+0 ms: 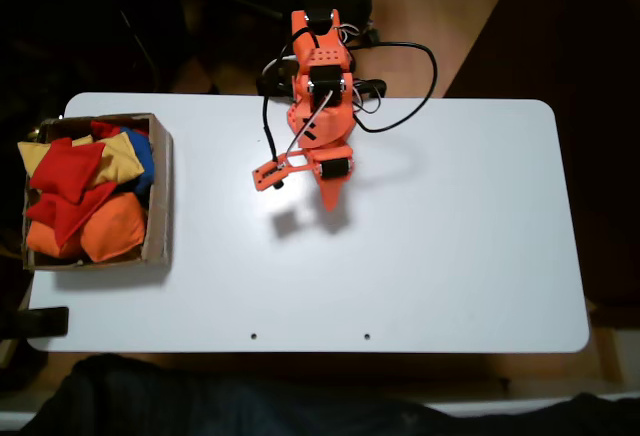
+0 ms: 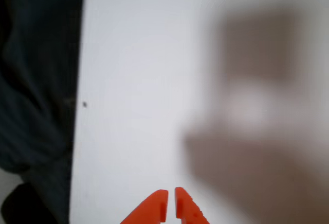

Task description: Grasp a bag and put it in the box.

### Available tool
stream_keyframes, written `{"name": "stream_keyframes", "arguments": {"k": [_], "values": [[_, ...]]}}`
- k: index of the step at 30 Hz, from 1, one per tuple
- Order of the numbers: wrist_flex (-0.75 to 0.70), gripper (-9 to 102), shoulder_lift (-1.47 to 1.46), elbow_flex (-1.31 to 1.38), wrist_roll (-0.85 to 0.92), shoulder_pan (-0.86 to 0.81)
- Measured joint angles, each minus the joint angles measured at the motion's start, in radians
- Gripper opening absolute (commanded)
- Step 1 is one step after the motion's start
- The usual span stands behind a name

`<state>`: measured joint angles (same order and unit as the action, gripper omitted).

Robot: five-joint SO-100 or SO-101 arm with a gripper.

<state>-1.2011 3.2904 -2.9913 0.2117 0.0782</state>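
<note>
Fixed view: smooth white table with rounded corners. At its 9 o'clock edge sits the box, shallow brown cardboard with thin walls. Inside, a plump red fabric bag with pointed corners lies on top of soft orange, yellow and blue beanbags. The orange plastic arm stands at 12 o'clock, well apart from the box; its gripper points toward 6 o'clock. Wrist view: tapered orange fingers nearly closed, a thin slit between, holding nothing, above bare table.
</note>
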Motion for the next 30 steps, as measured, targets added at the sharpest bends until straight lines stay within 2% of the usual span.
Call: {"name": "stream_keyframes", "arguments": {"k": [11, 30], "values": [[-0.133, 0, 0.0, 0.015, -0.091, 0.023], [-0.147, 0, 0.002, 0.021, -0.107, 0.025]]}}
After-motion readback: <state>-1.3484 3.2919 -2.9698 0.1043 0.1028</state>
